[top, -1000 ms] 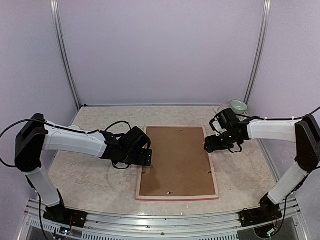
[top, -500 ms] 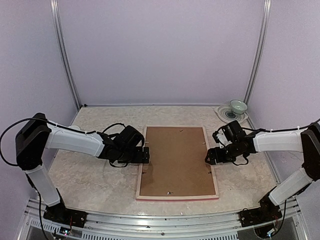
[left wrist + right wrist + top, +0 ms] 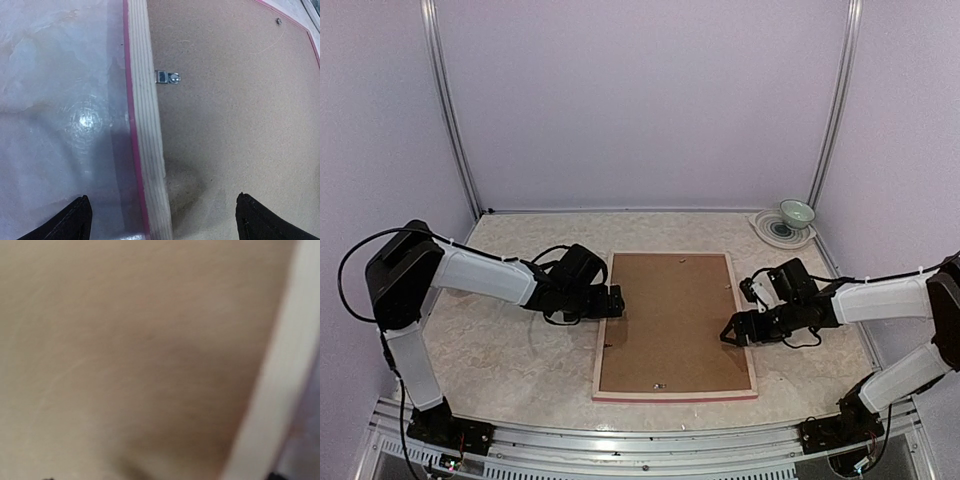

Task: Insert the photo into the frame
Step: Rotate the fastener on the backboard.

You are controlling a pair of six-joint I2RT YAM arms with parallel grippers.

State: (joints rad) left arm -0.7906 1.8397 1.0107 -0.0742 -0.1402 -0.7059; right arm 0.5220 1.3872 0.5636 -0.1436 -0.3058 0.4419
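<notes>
The frame (image 3: 749,352) lies face down in the middle of the table, pale wood rails up with a pink rim. A plain brown backing board (image 3: 675,315) fills it. The photo is hidden. My left gripper (image 3: 613,303) is open and low over the frame's left rail; in the left wrist view its jaws (image 3: 161,220) straddle the rail (image 3: 145,100), one finger over the table and one over the board (image 3: 240,100). My right gripper (image 3: 732,332) is open, low over the board (image 3: 125,340) beside the right rail (image 3: 280,390); that view is blurred.
A small metal turn clip (image 3: 167,77) sits on the board next to the left rail. A green bowl (image 3: 797,211) and a patterned plate (image 3: 775,230) stand at the back right corner. Purple walls enclose the table on three sides.
My right gripper has moved toward the near edge along the frame's right rail and dropped lower. My left gripper has shifted slightly toward the frame's left rail. The frame has not moved.
</notes>
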